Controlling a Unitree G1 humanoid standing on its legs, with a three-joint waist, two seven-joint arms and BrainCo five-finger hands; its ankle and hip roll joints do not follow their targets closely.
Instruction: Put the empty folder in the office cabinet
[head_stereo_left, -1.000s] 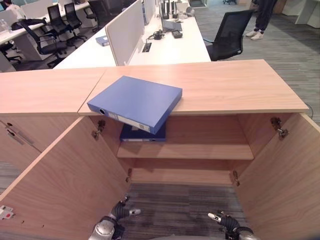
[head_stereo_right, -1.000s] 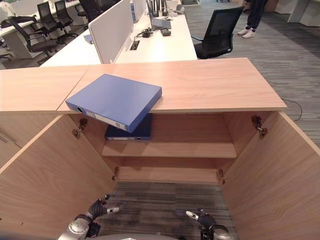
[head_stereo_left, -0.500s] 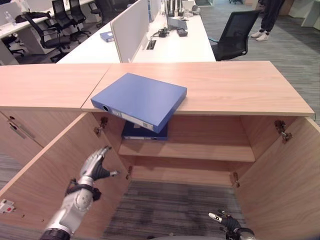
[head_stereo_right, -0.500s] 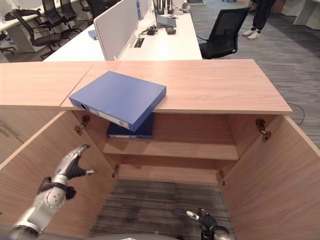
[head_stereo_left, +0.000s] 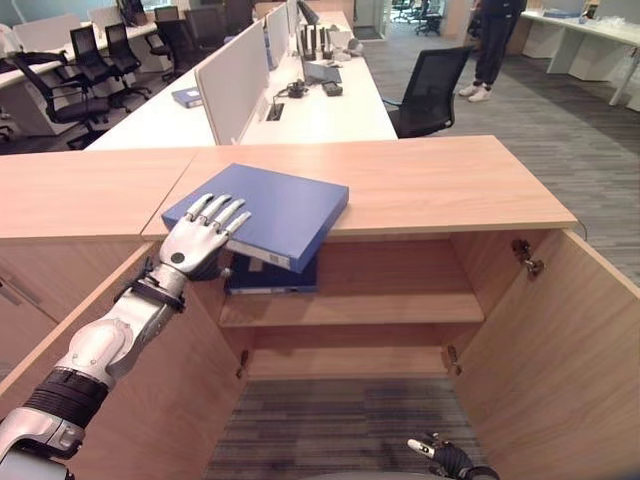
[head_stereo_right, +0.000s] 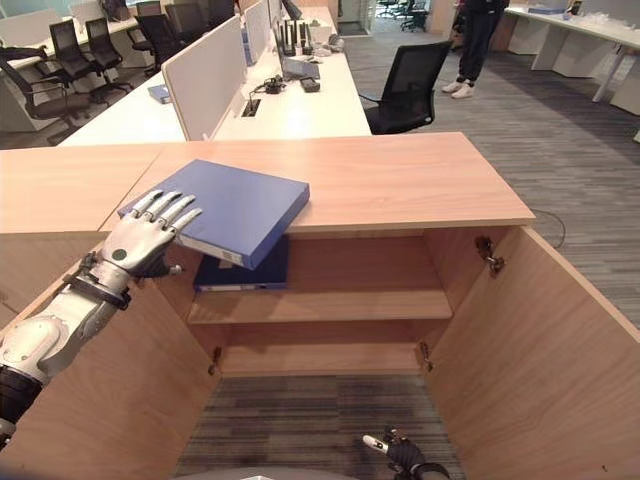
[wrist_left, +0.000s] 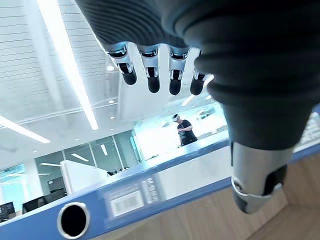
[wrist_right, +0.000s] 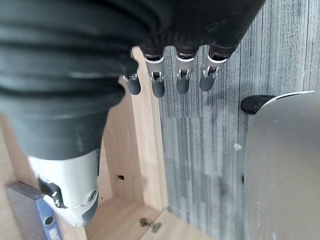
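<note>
Reaching is the step in hand: the left hand (head_stereo_left: 200, 240), fingers spread and straight, meets the near corner of the blue folder (head_stereo_left: 270, 211) overhanging the cabinet (head_stereo_left: 420, 185) top's front edge, so next it must clasp the folder and lower it to the shelf (head_stereo_left: 390, 308) beneath.

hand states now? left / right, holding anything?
Left hand: open, straight fingers over the near corner of the flat blue folder on the wooden cabinet top.
Right hand: open, empty, low.
</note>
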